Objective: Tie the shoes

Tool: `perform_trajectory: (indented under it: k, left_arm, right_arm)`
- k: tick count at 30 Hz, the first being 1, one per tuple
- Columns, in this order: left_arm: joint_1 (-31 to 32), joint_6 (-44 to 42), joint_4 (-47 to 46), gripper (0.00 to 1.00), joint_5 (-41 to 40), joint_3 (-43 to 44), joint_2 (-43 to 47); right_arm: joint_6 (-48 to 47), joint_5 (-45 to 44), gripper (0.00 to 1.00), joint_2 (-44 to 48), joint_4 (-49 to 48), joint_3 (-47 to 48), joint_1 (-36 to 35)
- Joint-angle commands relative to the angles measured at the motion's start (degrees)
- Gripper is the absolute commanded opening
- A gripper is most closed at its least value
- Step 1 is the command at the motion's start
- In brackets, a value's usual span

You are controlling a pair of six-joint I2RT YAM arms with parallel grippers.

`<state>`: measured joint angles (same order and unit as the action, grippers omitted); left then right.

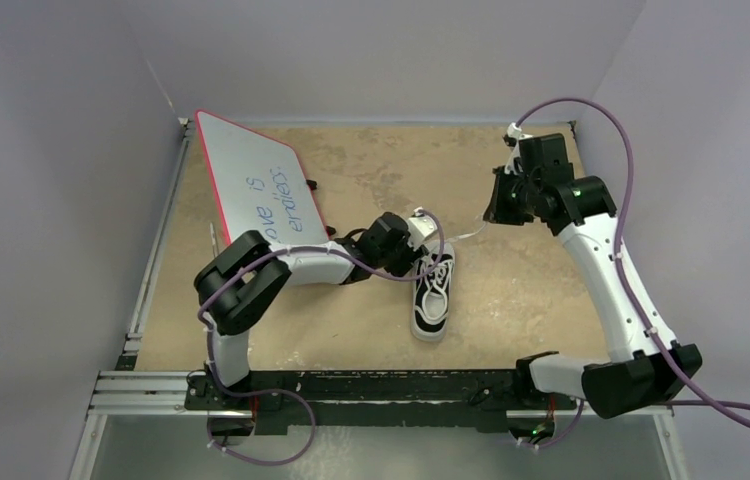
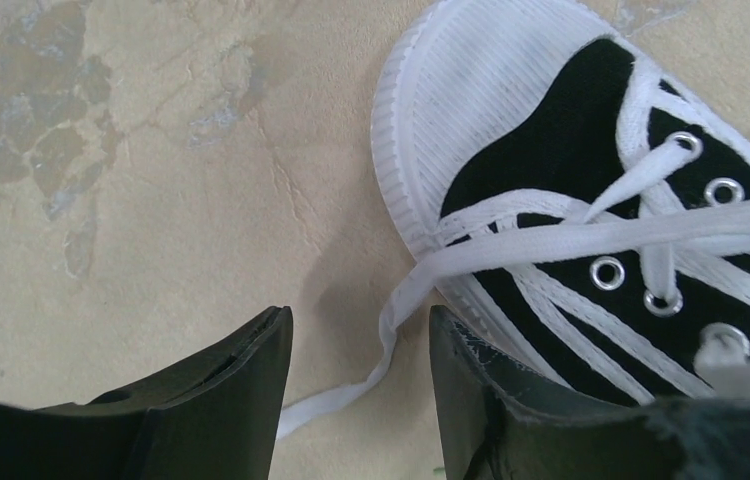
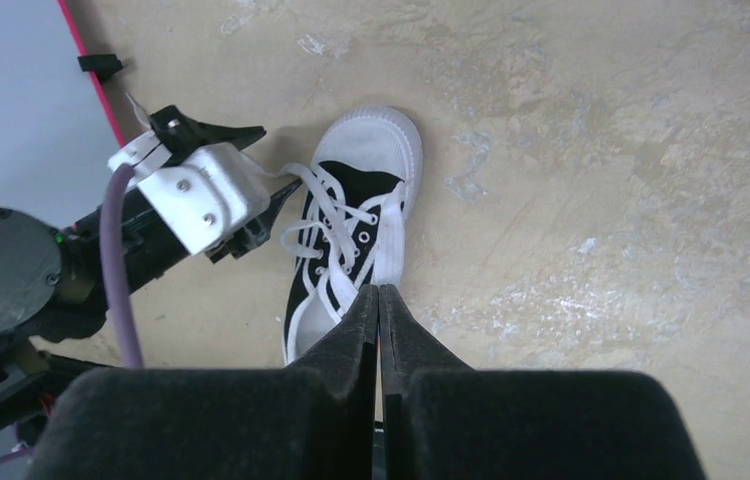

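Top view. One table (image 1: 541,300), mottled tan surface, walled on three sides. Two arms, two grippers.

One sneaker (image 1: 433,297) only, no pair. It sits just right of centre frame, flat on its sole, toe cap toward the top edge. Black canvas, white stripes, white sole.

One whiteboard (image 1: 251,170), red-edged, upper left of frame, with blue handwriting on it. Two small black objects lie on the table by its right edge; too small to identify.

Laces: two loose ends counted.
- Taut lace end (image 1: 471,233): runs from the toe end of the sneaker up and right to the right gripper (image 1: 499,207). In the left wrist view it crosses the upper as one straight band.
- Slack lace end (image 2: 389,325): drops off the side of the sole and curls on the table toward the bottom of that frame.

Left gripper (image 2: 359,320): low over the table at the sneaker's upper left side. Two fingers with a clear gap, roughly half spread. The slack lace end lies in that gap, not pinched; the right-hand finger is close against the sole's edge.

Right gripper: upper right of the top view, well apart from the sneaker. In its own wrist view the two fingers press together with no gap. The taut lace end leads into the tips, so it appears clamped there, though the pinch point itself is hard to make out.

Metal eyelets in the left wrist view: five or six, one partly covered.
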<state>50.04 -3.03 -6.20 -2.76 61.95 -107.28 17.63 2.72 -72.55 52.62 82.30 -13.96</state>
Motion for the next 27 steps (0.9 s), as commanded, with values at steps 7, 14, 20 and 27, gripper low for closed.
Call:
perform_trajectory:
  k: [7, 14, 20, 27]
  left_arm:
    - [-0.12, 2.58, -18.08, 0.30, 3.71, -2.28, -5.39]
    - [-0.03, 3.46, -11.66, 0.00, 4.69, -1.75, -0.54]
    - [-0.03, 15.01, -8.29, 0.00, 15.16, -3.51, 8.71]
    - [-0.11, 26.65, -18.72, 0.00, 25.00, -5.26, 7.15]
  right_arm:
    - [-2.57, 1.24, 0.00, 4.13, 2.85, 2.00, 0.13]
    - [-2.36, 2.04, 0.00, 5.02, 2.41, 0.64, 0.15]
    - [-2.17, 11.51, 0.00, 4.40, -1.21, -1.62, 0.31]
    - [-0.28, 7.06, 0.00, 3.28, -0.54, -2.43, 0.49]
